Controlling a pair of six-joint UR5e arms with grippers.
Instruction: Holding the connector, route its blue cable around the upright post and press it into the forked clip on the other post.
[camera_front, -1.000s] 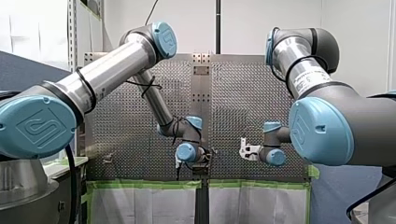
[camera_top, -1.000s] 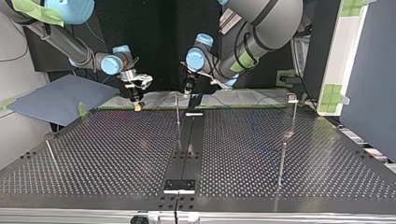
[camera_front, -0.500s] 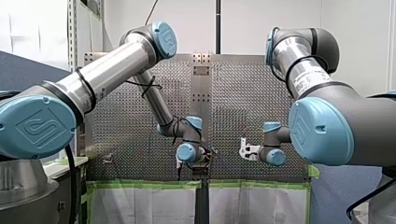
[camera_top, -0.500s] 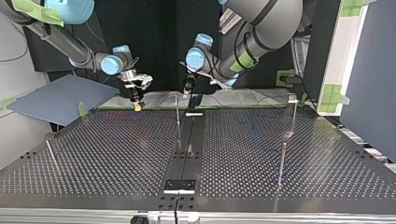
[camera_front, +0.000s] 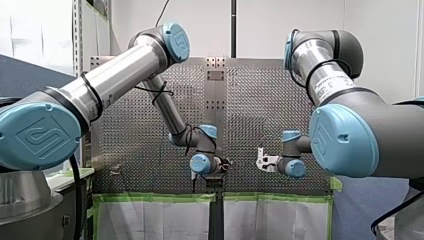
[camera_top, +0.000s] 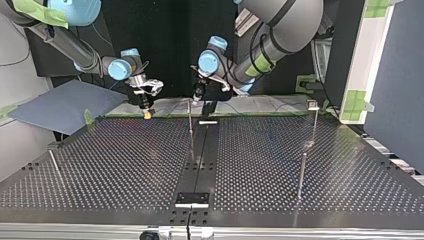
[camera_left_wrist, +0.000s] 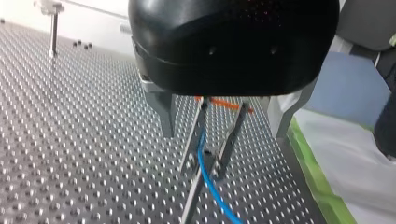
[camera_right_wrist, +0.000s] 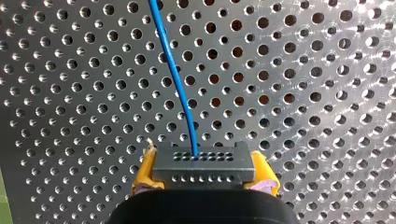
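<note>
In the right wrist view my right gripper (camera_right_wrist: 204, 176) is shut with its yellow pads on a black connector (camera_right_wrist: 203, 161). A blue cable (camera_right_wrist: 175, 74) leaves the connector and runs ahead over the perforated table (camera_right_wrist: 303, 93). In the left wrist view my left gripper (camera_left_wrist: 223, 136) stands open, its metal fingers (camera_left_wrist: 164, 114) wide on either side of a forked clip (camera_left_wrist: 232, 137) with orange tips. The blue cable (camera_left_wrist: 205, 170) runs between the clip's prongs. In the top view my left gripper (camera_top: 199, 95) hangs over a thin post (camera_top: 190, 117), and my right gripper (camera_top: 146, 112) is to its left.
Further thin posts stand at the top view's right (camera_top: 315, 120) (camera_top: 301, 175) and one leans at its left (camera_top: 54, 162). A black strip (camera_top: 200, 160) runs down the table's middle. A blue sheet (camera_top: 65, 102) lies beyond the table's far left corner, past green tape (camera_top: 89, 119).
My left gripper has shifted slightly, a little right and down in the front view. My right arm has not moved.
</note>
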